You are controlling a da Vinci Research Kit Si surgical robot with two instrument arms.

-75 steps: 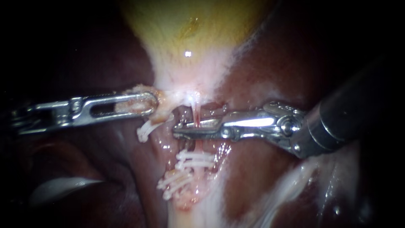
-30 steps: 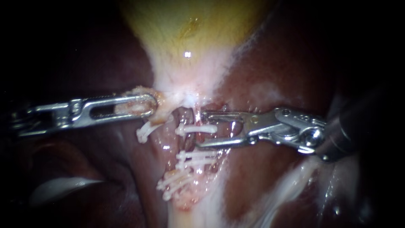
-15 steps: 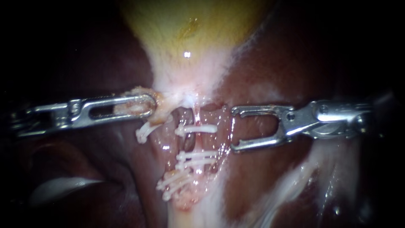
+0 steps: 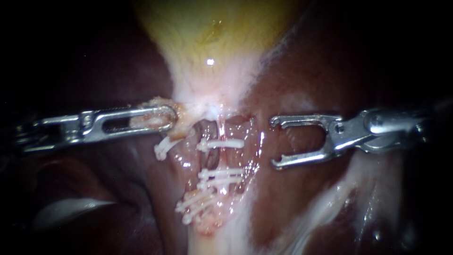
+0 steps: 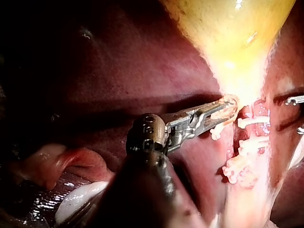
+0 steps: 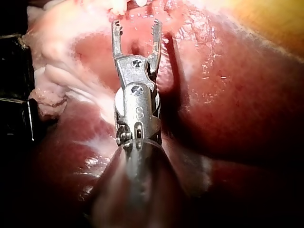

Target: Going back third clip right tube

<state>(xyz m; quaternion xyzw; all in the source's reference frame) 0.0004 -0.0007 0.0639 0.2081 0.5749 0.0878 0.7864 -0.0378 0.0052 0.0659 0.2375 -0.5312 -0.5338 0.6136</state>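
Observation:
My left instrument (image 4: 171,116) comes in from the left, its slotted jaws shut on pale tissue at the gallbladder's neck (image 4: 198,106); the left wrist view shows the same grip (image 5: 227,107). A thin pink tube (image 4: 220,128) runs down from the neck. It carries a white clip (image 4: 220,143) high up and further white clips (image 4: 218,175) below. My right instrument (image 4: 274,143) stands to the right of the clips, jaws open and empty, clear of the tube. In the right wrist view its jaws (image 6: 136,24) gape just short of the clips.
The yellow gallbladder (image 4: 212,38) fills the upper middle, with dark red liver (image 4: 292,208) on both sides. Another white clip (image 4: 163,148) hangs just under the left jaws. Pale fatty strands (image 4: 330,198) run under the right instrument.
The right jaws were closed around the tube, then opened, leaving a white clip on it, and drew back to the right. The left instrument has kept its hold and place.

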